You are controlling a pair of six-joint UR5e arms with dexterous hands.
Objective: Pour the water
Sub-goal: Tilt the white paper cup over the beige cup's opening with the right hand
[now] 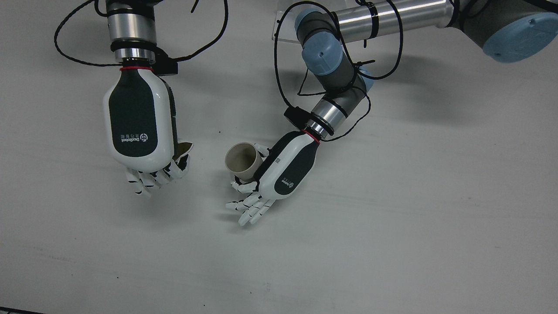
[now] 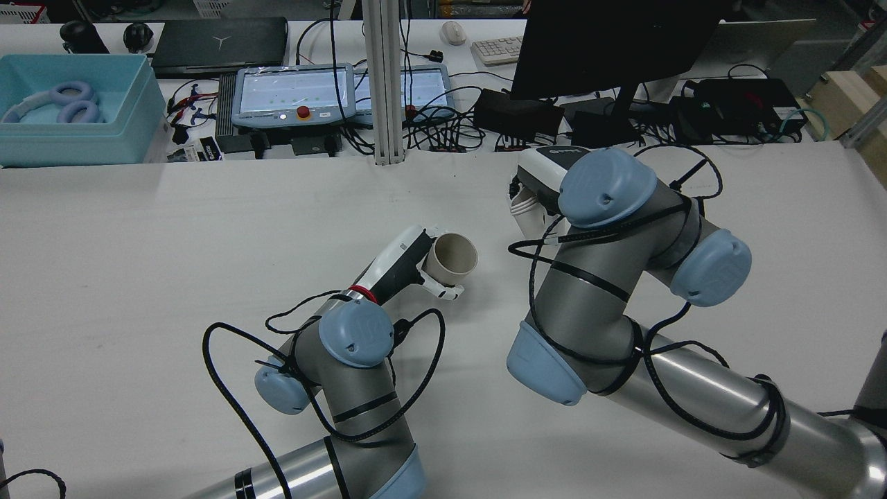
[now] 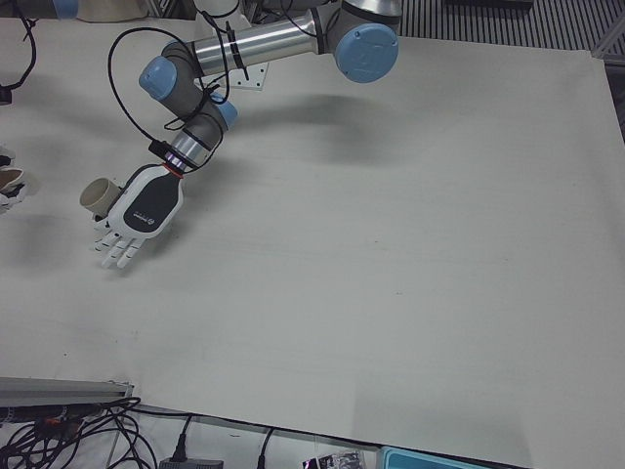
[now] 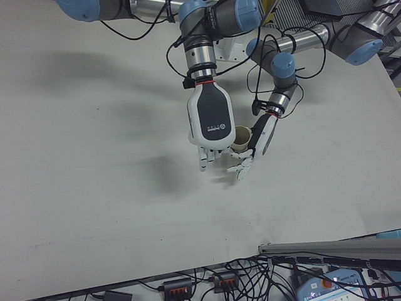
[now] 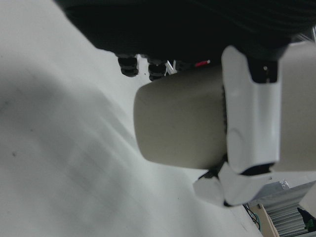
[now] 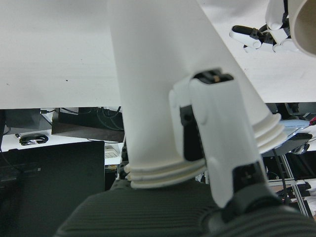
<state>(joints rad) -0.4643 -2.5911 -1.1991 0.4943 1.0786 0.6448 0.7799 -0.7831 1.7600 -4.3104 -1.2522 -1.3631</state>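
Observation:
My left hand [image 1: 283,170] is shut on a beige paper cup [image 1: 243,161] that is held above the table with its mouth open upward, near the table's middle. It also shows in the rear view [image 2: 452,258], the left-front view [image 3: 98,195] and the left hand view [image 5: 182,123]. Some fingers [image 1: 250,210] stay stretched out past the cup. My right hand [image 1: 135,126] is shut on a white paper cup [image 6: 163,84] with several stacked rims, held above the table a short way to the side of the beige cup. Only the white cup's edge [image 1: 184,149] shows under the palm in the front view.
The white table [image 1: 392,226] carries only the two arms and their black cables [image 1: 279,65]. Behind the far edge stand a blue bin [image 2: 69,111], control pendants [image 2: 291,97], a monitor [image 2: 610,41] and loose cables.

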